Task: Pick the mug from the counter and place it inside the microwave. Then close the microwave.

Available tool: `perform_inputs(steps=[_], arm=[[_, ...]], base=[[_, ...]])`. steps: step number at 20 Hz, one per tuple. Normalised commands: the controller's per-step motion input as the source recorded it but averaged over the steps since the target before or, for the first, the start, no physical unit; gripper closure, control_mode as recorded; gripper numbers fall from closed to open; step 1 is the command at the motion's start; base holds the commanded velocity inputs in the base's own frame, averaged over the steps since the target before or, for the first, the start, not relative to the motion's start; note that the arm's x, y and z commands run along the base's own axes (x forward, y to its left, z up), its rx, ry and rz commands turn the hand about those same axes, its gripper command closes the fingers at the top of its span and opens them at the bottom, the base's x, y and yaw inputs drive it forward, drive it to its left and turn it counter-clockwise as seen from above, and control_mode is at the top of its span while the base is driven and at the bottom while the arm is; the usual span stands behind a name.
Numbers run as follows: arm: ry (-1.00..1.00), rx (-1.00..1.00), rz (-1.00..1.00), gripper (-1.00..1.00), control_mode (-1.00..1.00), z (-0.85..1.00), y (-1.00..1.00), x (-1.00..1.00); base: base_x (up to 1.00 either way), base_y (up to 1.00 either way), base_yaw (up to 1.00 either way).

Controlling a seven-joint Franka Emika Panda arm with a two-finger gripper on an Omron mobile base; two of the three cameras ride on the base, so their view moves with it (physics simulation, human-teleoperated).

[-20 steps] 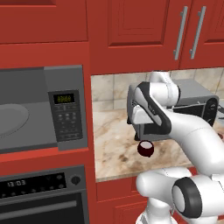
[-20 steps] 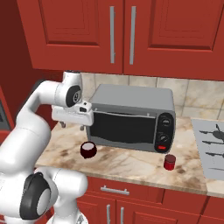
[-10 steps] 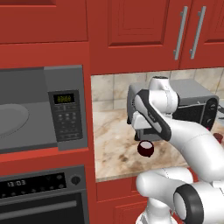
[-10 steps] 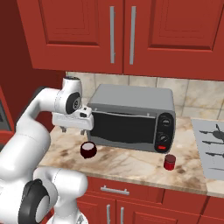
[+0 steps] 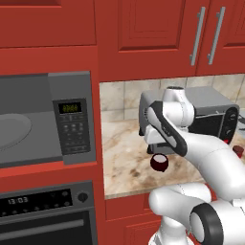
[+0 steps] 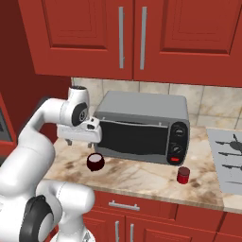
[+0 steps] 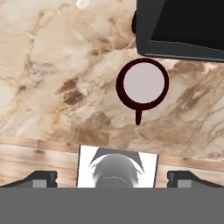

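Here the hand point(image 7: 112, 176) hovers open above the mug point(image 7: 142, 85) — upright on the counter point(image 7: 52, 87), just beside the toaster oven point(image 6: 142, 127)

Small round dark red mug point(image 6: 95, 162) sits on beige marbled stone counter point(image 6: 142, 177), just before silver-grey toaster oven point(image 6: 142, 127), at its 7 o'clock. Short red cylindrical can point(image 6: 183, 175) is at mug's 3 o'clock, well apart. Large grey built-in microwave point(image 5: 45, 124) is at mug's 9 o'clock, above black-fronted oven point(image 5: 48, 215).

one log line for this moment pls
phase: approach | end effector: open, above mug, not touching | mug: upright on counter, beside toaster oven | microwave: door open
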Motion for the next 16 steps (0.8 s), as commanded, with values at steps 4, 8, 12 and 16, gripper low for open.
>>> perform_inputs(steps=[4, 8, 12, 16], arm=[[0.0, 0.0, 0.0, -1.0, -1.0, -0.16, -0.14, 0.0], [0.0, 0.0, 0.0, -1.0, -1.0, -0.15, -0.16, 0.0], [0.0, -0.01, 0.0, -1.0, -1.0, -0.11, -0.13, 0.0], [0.0, -0.01, 0.0, -1.0, -1.0, -0.16, -0.03, 0.03]], base=[[0.0, 0.0, 0.0], [0.0, 0.0, 0.0], [0.0, 0.0, 0.0], [0.0, 0.0, 0.0]])
